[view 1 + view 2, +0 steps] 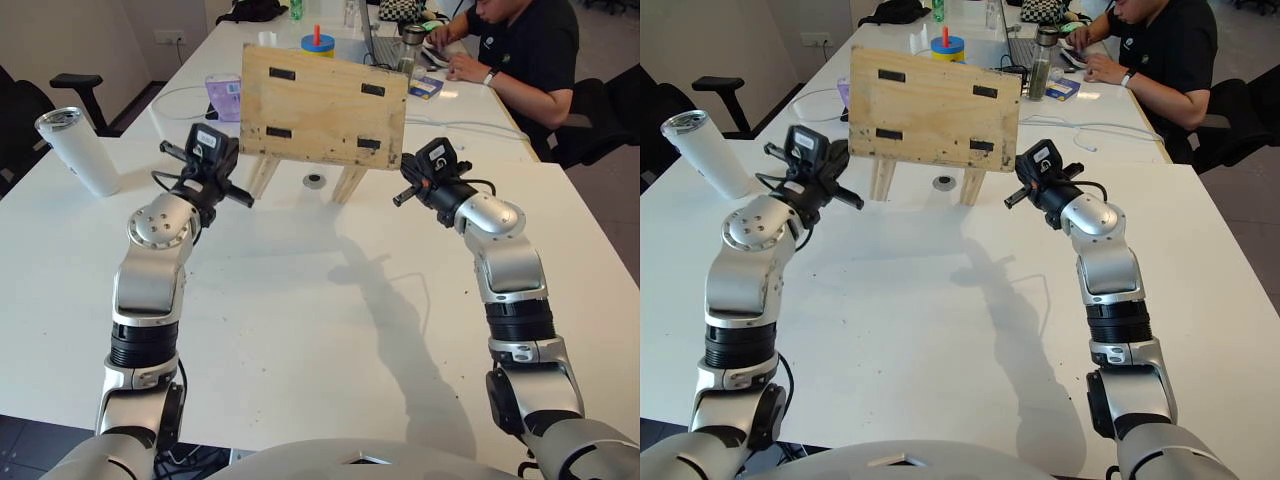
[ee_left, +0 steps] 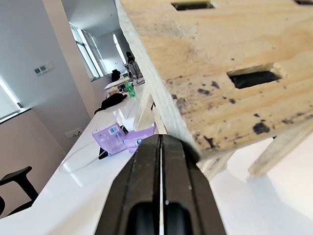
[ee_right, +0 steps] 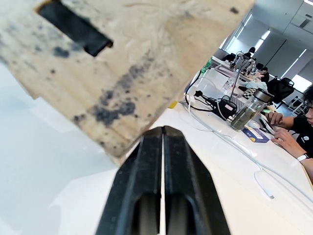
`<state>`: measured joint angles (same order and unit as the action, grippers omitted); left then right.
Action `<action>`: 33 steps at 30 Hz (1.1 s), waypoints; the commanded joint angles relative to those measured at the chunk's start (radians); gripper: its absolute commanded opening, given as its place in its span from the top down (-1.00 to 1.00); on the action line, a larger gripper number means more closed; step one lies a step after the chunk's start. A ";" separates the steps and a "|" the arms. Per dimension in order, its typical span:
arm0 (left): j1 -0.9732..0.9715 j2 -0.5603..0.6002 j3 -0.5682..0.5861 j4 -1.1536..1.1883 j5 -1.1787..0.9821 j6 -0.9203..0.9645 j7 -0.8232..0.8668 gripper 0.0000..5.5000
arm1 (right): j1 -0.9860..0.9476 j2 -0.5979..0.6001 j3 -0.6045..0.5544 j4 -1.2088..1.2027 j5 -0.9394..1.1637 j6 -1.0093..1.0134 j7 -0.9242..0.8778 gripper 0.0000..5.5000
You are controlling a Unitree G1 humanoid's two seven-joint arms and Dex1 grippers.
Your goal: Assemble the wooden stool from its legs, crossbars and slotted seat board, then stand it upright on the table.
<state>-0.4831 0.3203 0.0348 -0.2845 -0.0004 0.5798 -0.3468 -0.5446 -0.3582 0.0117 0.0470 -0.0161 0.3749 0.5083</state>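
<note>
The wooden stool stands tipped at the far middle of the table, its slotted seat board (image 1: 323, 105) facing me and nearly upright. Two of its legs (image 1: 350, 183) reach down to the tabletop below the board's lower edge. My left gripper (image 1: 237, 162) is shut, its fingertips (image 2: 160, 139) against the board's lower left corner. My right gripper (image 1: 405, 172) is also shut, its fingertips (image 3: 163, 129) at the lower right corner of the seat board (image 3: 142, 58). Nothing is held between either pair of fingers.
A white tumbler (image 1: 80, 150) stands at the far left. A small dark round piece (image 1: 315, 181) lies between the stool's legs. Behind the stool are a purple box (image 1: 224, 95), cables and a bottle (image 1: 408, 50). A person sits at the back right.
</note>
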 commanded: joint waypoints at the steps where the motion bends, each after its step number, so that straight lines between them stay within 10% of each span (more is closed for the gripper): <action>1: -0.039 -0.077 -0.106 -0.028 -0.097 -0.019 -0.086 1.00 | -0.129 0.099 0.066 -0.099 0.107 -0.032 0.073 1.00; 33: 0.216 -0.023 -0.020 0.157 -0.067 -0.123 -0.038 1.00 | 0.160 0.056 -0.005 0.052 0.052 -0.098 -0.066 1.00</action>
<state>-0.2979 0.2989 0.0052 -0.1542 -0.0615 0.4716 -0.3927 -0.4373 -0.3170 0.0148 0.0329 0.0489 0.3044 0.4885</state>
